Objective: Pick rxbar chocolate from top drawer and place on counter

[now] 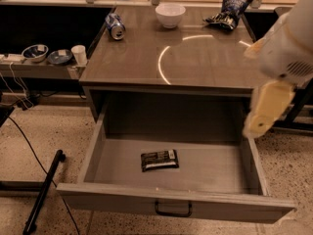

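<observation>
The rxbar chocolate [159, 160], a flat black bar with pale lettering, lies on the floor of the open top drawer [100, 148], near the middle. The drawer is grey with a black handle [173, 210] on its front panel. The counter [146, 58] is the glossy grey-brown top above it. My gripper [257, 125], pale yellow under a white arm, hangs over the drawer's right wall, to the right of the bar, above it and apart from it.
On the counter stand a white bowl [170, 14], a tipped blue can [115, 26] and a blue-and-black chip bag [227, 11]. A side shelf at the left holds two bowls [35, 52] and a white cup [78, 54]. A black pole [44, 192] lies on the floor.
</observation>
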Controlling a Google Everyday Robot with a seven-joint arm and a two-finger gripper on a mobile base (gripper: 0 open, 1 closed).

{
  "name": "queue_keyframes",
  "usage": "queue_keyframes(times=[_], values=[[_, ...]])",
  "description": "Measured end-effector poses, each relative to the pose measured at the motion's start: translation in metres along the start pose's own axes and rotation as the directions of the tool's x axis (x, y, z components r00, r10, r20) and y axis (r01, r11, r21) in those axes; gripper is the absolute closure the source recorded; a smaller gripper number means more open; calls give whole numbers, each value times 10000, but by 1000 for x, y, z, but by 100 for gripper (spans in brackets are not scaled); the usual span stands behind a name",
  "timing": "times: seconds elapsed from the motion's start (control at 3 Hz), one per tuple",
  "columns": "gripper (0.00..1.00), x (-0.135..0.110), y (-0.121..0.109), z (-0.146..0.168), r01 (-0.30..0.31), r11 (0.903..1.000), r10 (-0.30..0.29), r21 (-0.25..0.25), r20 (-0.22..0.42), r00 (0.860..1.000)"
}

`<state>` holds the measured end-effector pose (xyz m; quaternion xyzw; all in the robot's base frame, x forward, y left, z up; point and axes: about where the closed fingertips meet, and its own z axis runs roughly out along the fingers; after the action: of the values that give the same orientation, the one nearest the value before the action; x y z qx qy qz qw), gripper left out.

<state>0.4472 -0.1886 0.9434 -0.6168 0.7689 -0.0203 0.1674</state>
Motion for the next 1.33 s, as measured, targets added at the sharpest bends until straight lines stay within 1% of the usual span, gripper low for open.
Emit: queue_keyframes(times=[0.33,0.67,1.0,1.33], values=[[0,-61,28,83,1378,9890,-1341,-538,666,9887],[0,-70,42,110,1620,9852,-1576,-550,768,9845],[0,-79,37,121,1957,9768,-1875,-871,946,9777],[0,-88,36,184,2385,9566,-2201,-1673,1217,9679]])
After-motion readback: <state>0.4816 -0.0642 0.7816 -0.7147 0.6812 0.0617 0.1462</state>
